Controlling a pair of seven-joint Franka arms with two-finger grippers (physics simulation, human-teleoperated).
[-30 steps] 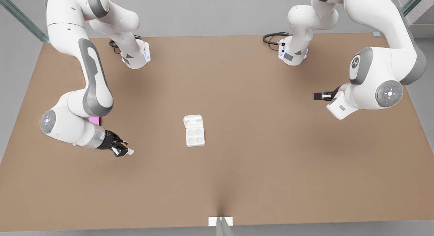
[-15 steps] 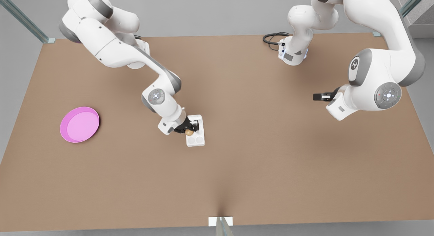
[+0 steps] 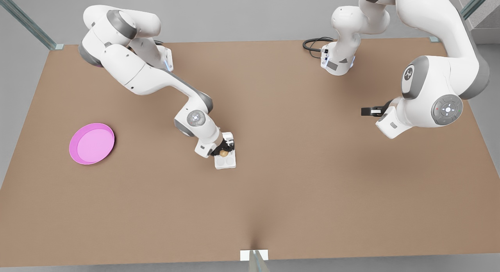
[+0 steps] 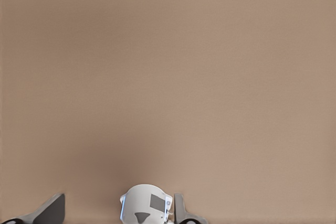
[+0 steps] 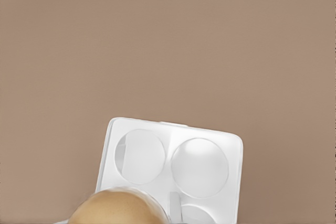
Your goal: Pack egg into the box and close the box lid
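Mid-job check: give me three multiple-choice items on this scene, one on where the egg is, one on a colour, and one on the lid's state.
1. Where is the egg?
A. on the plate
B. in the right gripper, over the box
C. on the bare table

2. What colour is the plate?
A. pink
B. blue
C. green

3. How is the box lid?
A. shut
B. open
C. torn off

Answers:
1 B, the front view shows the egg between the fingers above the cups.
2 A, the plate is plainly pink.
3 B, the cups lie uncovered.

The left gripper waits off to the front view's right.
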